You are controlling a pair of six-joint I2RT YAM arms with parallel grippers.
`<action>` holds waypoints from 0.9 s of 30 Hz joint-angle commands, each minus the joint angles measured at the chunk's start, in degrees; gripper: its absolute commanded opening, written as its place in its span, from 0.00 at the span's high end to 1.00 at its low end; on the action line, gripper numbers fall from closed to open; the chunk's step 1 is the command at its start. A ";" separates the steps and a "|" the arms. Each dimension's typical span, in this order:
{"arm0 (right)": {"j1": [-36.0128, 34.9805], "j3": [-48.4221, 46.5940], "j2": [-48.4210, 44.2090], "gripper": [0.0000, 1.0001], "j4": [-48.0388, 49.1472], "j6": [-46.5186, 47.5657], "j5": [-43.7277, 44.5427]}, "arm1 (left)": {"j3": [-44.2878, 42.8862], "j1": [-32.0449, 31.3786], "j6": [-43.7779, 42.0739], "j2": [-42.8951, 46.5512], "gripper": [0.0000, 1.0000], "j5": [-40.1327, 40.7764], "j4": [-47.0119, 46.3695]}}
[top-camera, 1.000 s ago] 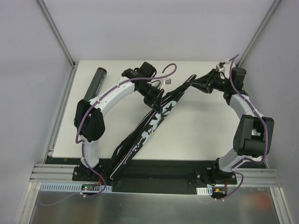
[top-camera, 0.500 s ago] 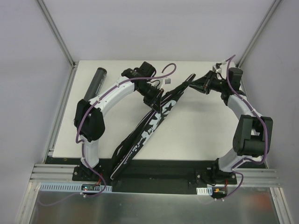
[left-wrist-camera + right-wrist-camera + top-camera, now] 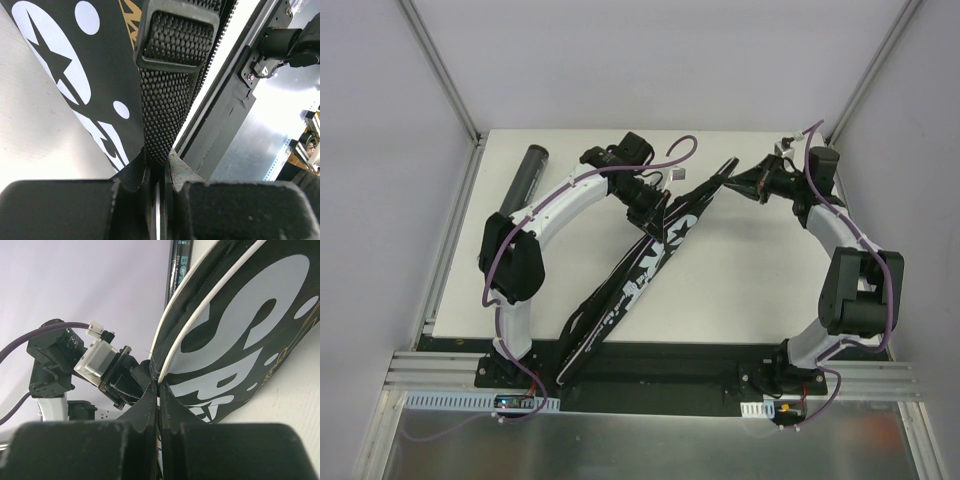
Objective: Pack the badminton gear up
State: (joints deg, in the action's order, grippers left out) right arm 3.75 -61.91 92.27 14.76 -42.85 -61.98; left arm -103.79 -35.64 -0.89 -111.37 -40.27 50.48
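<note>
Across the surface (image 3: 750,290), our left fingers (image 3: 186,172) clamp the SPORT bag (image 3: 638,268) by its strap (image 3: 167,95), right fingers (image 3: 175,412) pinch its piped edge (image 3: 167,335) — perhaps the zip; next we pull it shut.

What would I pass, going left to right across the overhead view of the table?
black tube → left gripper, shut on the strap → right gripper, pinching the black bag at its far tip. The bag itself slants across the middle, so I leave it unplaced.
</note>
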 commanded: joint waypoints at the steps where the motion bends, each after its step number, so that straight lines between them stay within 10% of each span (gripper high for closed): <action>1: -0.67 1.00 -3.85 0.99 3.17 -1.00 -0.78 | -1.86 0.13 0.80 -0.34 1.00 -1.74 1.20; 27: -28.97 15.59 -23.36 1.00 -10.45 4.70 22.42 | -11.17 1.10 7.83 -3.15 1.00 5.73 1.11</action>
State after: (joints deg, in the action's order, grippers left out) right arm -21.82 -47.31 72.93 7.18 -41.06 -40.16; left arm -111.31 -34.46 5.61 -115.52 -34.68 53.01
